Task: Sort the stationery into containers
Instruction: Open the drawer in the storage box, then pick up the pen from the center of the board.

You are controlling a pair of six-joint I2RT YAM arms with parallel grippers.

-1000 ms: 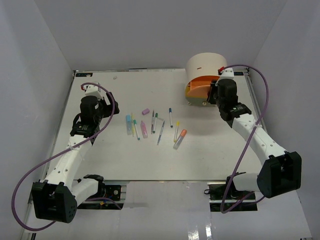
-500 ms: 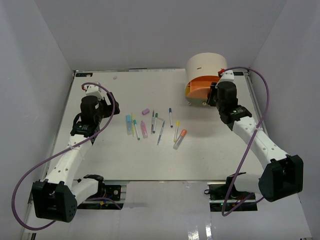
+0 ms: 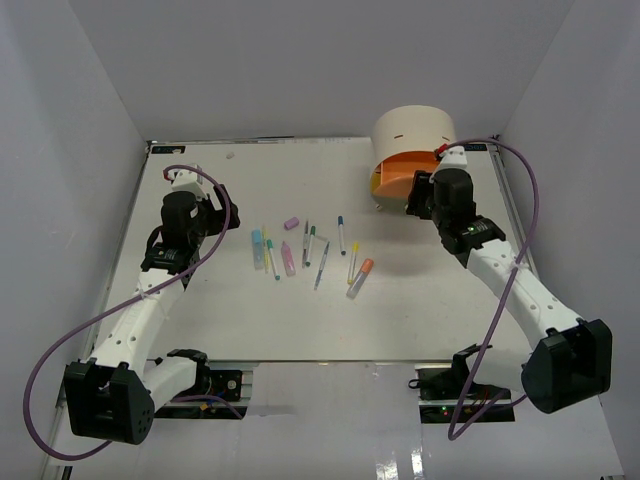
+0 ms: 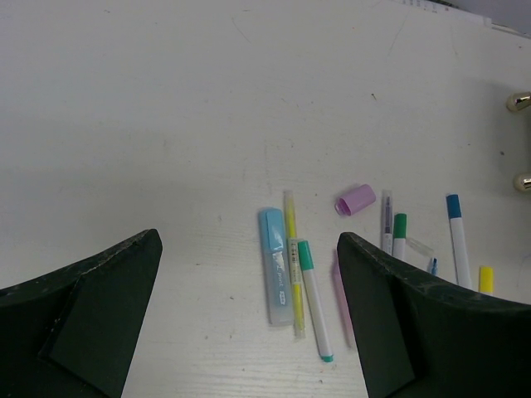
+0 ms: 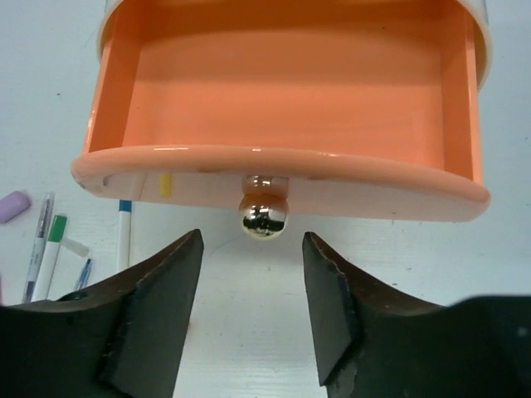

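Note:
The cream round organiser (image 3: 413,128) stands at the back right. Its peach-orange top drawer (image 3: 398,177) is pulled out and shows empty in the right wrist view (image 5: 282,83). My right gripper (image 3: 416,197) is open in front of it, jaws either side of and just short of the gold knob (image 5: 263,217), not touching. The stationery (image 3: 310,250) lies mid-table: a blue marker (image 4: 278,265), a purple piece (image 4: 355,200), a pink marker (image 3: 288,259), an orange-capped marker (image 3: 361,277) and thin pens. My left gripper (image 4: 249,240) is open and empty, left of them.
Two gold knobs (image 4: 520,101) of the organiser's drawers show at the right edge of the left wrist view. A yellow edge (image 3: 377,186) shows under the orange drawer. White walls close in the table on three sides.
My right wrist has drawn back a little in front of the open drawer. The left arm and the stationery have not moved.

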